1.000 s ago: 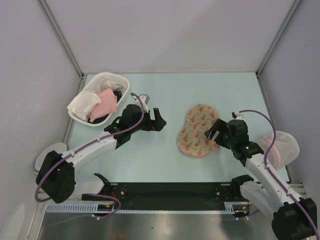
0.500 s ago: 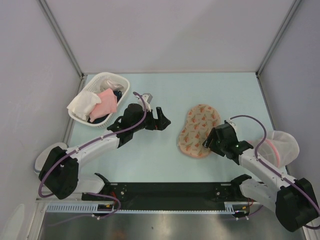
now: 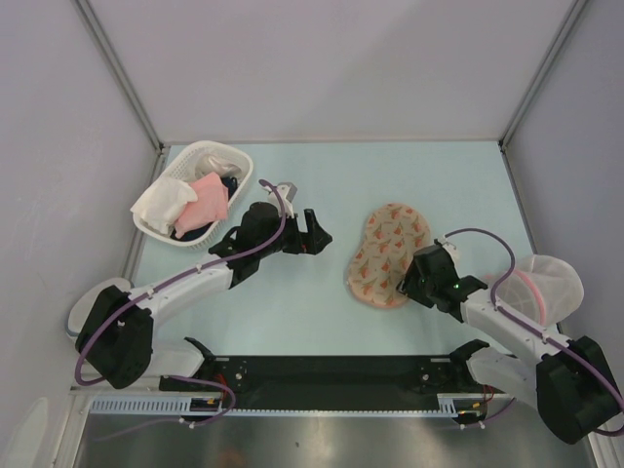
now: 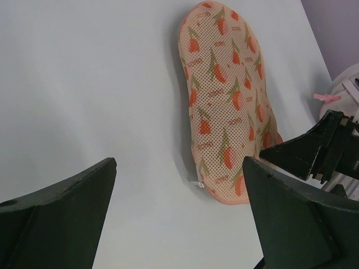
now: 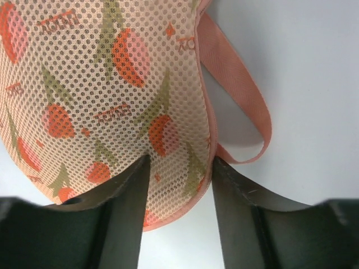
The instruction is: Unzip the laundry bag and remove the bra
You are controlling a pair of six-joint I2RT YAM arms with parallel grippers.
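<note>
The laundry bag (image 3: 385, 252) lies flat on the table, beige-pink with an orange-red floral print. It also shows in the left wrist view (image 4: 224, 101), with a small white zipper pull (image 4: 196, 183) at its near edge. My right gripper (image 3: 409, 278) is closing, and its jaws straddle the bag's near right end (image 5: 101, 84) beside a pink strap loop (image 5: 241, 95). My left gripper (image 3: 317, 236) is open and empty, a short way left of the bag and pointing at it. The bra is not in view.
A white basket (image 3: 210, 156) with a pink cloth (image 3: 208, 200) and a white cloth (image 3: 161, 203) stands at the back left. A white mesh dome with a pink rim (image 3: 546, 283) sits at the right edge. Grey walls close in three sides.
My right gripper has moved left and closer to the bag's near right end and now straddles it. My left gripper has edged slightly right towards the bag.
</note>
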